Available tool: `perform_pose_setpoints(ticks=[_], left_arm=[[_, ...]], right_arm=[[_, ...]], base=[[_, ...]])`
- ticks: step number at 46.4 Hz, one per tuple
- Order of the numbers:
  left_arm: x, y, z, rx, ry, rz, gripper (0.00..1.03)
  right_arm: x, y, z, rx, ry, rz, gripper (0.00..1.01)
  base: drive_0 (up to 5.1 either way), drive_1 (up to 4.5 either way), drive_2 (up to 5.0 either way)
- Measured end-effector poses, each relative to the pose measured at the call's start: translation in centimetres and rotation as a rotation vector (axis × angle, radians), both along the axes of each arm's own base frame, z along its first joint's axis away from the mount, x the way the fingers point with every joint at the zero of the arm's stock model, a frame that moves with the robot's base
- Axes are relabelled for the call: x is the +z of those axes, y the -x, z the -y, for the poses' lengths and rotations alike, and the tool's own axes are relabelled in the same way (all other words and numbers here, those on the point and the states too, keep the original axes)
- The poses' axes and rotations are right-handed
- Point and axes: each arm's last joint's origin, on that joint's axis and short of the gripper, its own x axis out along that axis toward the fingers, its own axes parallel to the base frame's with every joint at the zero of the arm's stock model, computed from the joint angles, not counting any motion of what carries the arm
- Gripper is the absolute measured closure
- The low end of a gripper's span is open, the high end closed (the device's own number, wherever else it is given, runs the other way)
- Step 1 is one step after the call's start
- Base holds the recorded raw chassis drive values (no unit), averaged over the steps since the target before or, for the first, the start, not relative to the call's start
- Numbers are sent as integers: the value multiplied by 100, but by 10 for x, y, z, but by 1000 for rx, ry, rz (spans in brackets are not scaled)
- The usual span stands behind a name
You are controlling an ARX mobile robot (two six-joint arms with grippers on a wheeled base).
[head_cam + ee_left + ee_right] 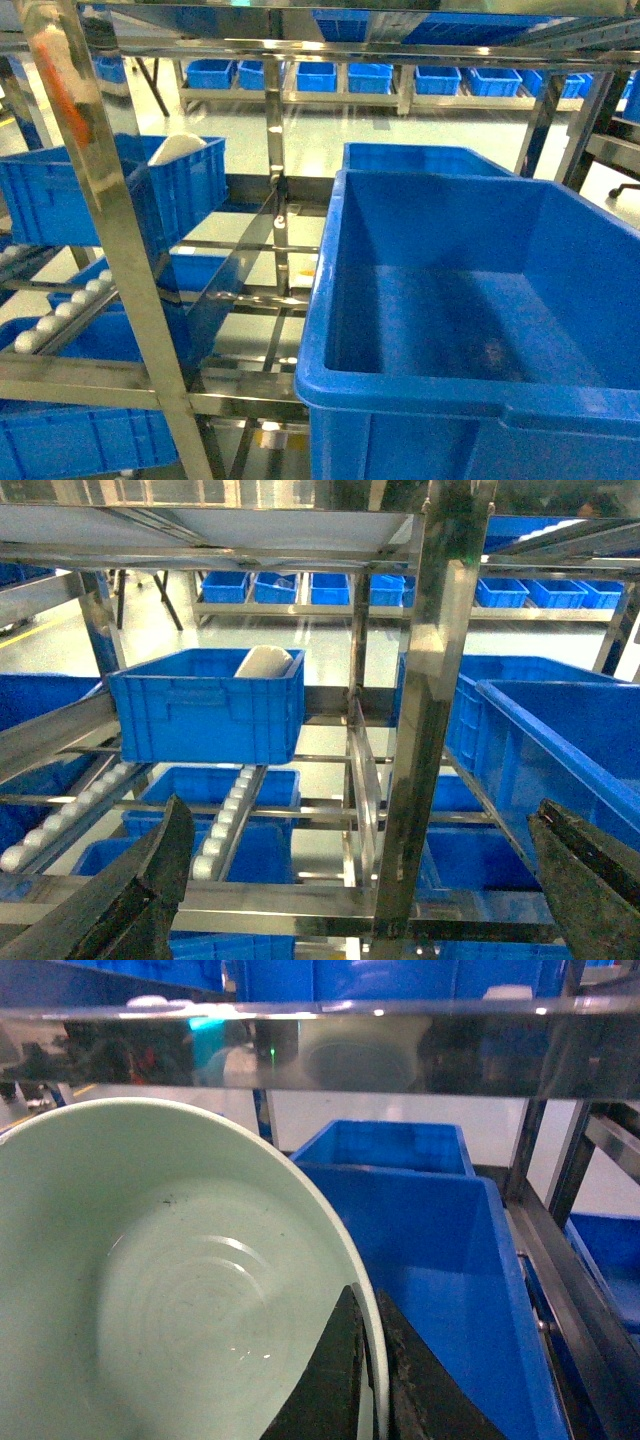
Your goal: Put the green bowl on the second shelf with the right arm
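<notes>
Over on my left, my left end effector (365, 880) hangs wide open and empty before the steel rack, facing a small blue bin (205, 705) that holds a white rounded object (265, 662). Further right, a large blue bin (470, 330) sits on the rack. At my right, my right end effector (368, 1380) is clamped on the rim of the green bowl (160, 1280), carried just below a shiny crossbar (320, 1050). Picking up looks done; setting the bowl on the second shelf (250, 300) remains.

No readable text (bins (470, 330) unmarked).
</notes>
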Motion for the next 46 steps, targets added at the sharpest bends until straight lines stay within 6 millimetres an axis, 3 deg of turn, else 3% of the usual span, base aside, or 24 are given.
perform_pose_setpoints(ticks=[18,46], left_arm=[[0,0,0,0,0,0,5],[0,0,0,0,0,0,5]], right_arm=[[-32,-32,0,48,42,-92,99],[-71,-137,6,112,78,-302,99]], base=[[0,0,0],[0,0,0]])
